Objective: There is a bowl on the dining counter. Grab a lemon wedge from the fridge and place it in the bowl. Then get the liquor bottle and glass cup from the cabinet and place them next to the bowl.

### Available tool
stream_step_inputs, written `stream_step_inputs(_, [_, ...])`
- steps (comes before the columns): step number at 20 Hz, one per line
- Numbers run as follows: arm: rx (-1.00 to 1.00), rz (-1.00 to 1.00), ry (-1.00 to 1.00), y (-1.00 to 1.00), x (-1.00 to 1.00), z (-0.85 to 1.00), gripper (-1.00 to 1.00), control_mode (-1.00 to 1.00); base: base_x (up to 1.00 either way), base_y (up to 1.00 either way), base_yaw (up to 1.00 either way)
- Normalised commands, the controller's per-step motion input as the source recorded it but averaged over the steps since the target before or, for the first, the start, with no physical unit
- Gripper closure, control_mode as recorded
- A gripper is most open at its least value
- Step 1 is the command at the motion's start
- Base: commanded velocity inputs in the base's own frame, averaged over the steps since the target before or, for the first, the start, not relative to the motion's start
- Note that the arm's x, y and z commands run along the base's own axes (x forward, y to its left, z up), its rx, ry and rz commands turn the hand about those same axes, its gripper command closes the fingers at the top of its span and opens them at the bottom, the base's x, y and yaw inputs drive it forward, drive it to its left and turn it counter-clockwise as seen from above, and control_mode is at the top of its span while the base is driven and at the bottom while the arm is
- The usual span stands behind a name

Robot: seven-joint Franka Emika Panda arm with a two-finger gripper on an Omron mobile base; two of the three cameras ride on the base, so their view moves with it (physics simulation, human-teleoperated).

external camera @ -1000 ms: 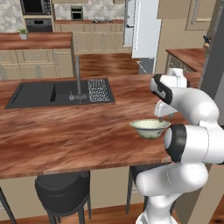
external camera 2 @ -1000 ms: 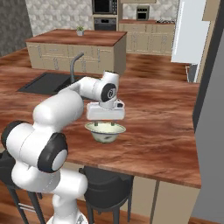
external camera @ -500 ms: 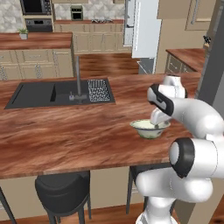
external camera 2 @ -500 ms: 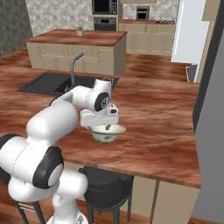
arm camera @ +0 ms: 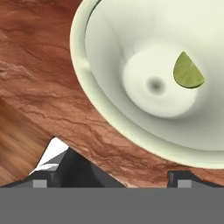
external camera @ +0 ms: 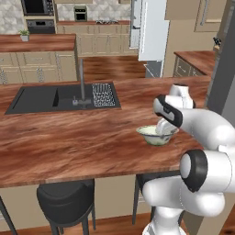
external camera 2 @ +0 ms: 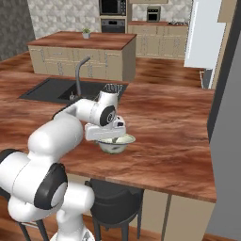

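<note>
The pale greenish-white bowl (external camera: 149, 133) (external camera 2: 114, 147) (arm camera: 100, 109) stands on the reddish-brown dining counter (external camera: 69, 142) (external camera 2: 179, 141) (arm camera: 39, 83), near its front edge. A green-yellow lemon wedge (arm camera: 187, 72) lies loose on the bowl's inner slope. My gripper (external camera: 163, 128) (external camera 2: 108, 136) (arm camera: 111, 180) hangs just over the bowl's rim, open, its two tips wide apart with nothing between them. In both base views the hand covers part of the bowl.
A black sink (external camera: 41, 98) (external camera 2: 52, 89) with a thin arched faucet (external camera: 81, 80) (external camera 2: 81, 70) and a dish rack (external camera: 103, 94) sits left of the bowl. Dark stools (external camera: 66, 202) (external camera 2: 117, 202) stand under the counter's front edge. A tall grey panel (external camera: 225, 69) (external camera 2: 226, 141) rises close on the right.
The hand has come down from above the bowl to just over its rim, and the forearm has swung lower. The bowl has stayed in place.
</note>
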Motion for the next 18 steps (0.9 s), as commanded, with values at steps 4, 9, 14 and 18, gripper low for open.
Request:
stream_step_inputs(4, [0.0, 0.0, -0.01, 0.08, 0.03, -0.25, -1.0, -1.0, 0.0, 0.0, 0.0])
stream_step_inputs(9, [0.04, 0.02, -0.11, 0.01, 0.06, 0.08, -1.0, -1.0, 0.0, 0.0, 0.0])
stream_step_inputs(14, [0.01, 0.04, -0.04, 0.0, -0.24, 0.04, -1.0, -1.0, 0.0, 0.0, 0.0])
stream_step_inputs(18, [0.0, 0.04, 0.0, 0.0, -0.27, -0.1, -1.0, -1.0, 0.0, 0.0, 0.0])
